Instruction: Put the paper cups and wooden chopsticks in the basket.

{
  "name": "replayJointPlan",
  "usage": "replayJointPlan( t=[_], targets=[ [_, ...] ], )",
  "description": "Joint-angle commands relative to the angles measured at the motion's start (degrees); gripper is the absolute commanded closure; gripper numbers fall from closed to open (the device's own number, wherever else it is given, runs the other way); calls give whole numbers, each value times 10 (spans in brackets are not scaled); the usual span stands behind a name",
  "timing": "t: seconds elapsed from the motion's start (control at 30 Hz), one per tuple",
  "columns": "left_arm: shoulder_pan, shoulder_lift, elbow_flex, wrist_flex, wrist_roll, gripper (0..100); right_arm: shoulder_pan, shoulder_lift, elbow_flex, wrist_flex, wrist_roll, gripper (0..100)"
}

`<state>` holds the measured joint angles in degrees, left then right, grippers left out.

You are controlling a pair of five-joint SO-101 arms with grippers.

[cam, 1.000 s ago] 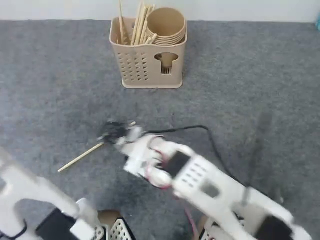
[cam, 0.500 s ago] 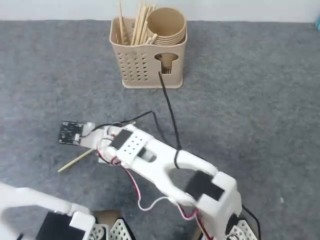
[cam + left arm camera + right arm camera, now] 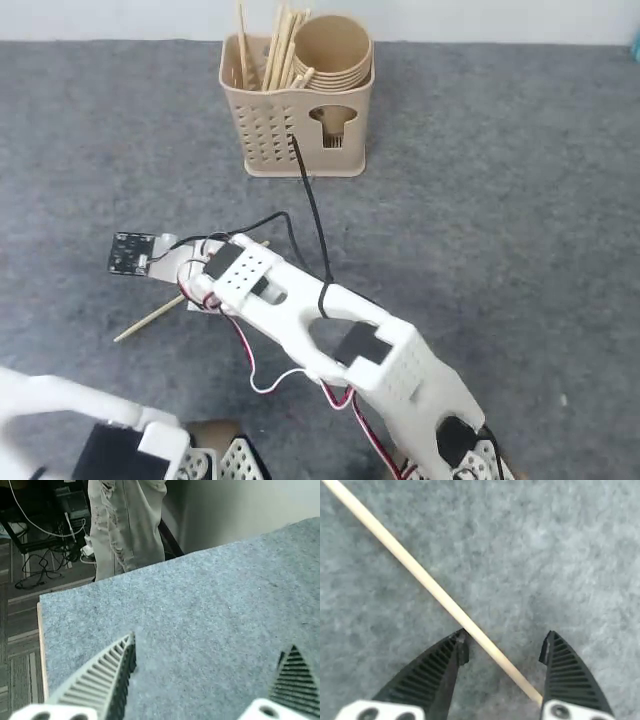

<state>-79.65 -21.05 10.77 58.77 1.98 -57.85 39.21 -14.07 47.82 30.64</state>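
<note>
The beige basket stands at the table's far side, with a stack of paper cups and several wooden chopsticks upright inside it. One chopstick lies flat on the grey carpet, left of centre. The right arm stretches across to it from the near right. My right gripper is open and low over the carpet, and that chopstick passes diagonally between its fingers. My left gripper is open with nothing in it, over bare carpet near a table edge.
The left arm sits at the near left corner. A black cable loops from the right arm up toward the basket front. Open carpet lies to the right of the basket and of the right arm.
The right arm swung left and its wrist came down over the lying chopstick. The chopstick and the basket have not moved.
</note>
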Motion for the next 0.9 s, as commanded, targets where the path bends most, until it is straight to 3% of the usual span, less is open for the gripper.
replayJointPlan(
  t=[0.0, 0.13, 0.47, 0.87],
  targets=[
    [1, -10, -5, -14, 4, 584, 15, 35, -78, 30, 6, 822],
    [-1, -10, -5, -14, 4, 584, 15, 77, -156, 90, 6, 991],
    [-1, -10, -5, -11, 4, 585, 23, 89, -277, 242, 0, 990],
    [4, -10, 18, -14, 4, 585, 140, -49, -438, 273, -280, 991]
  ],
)
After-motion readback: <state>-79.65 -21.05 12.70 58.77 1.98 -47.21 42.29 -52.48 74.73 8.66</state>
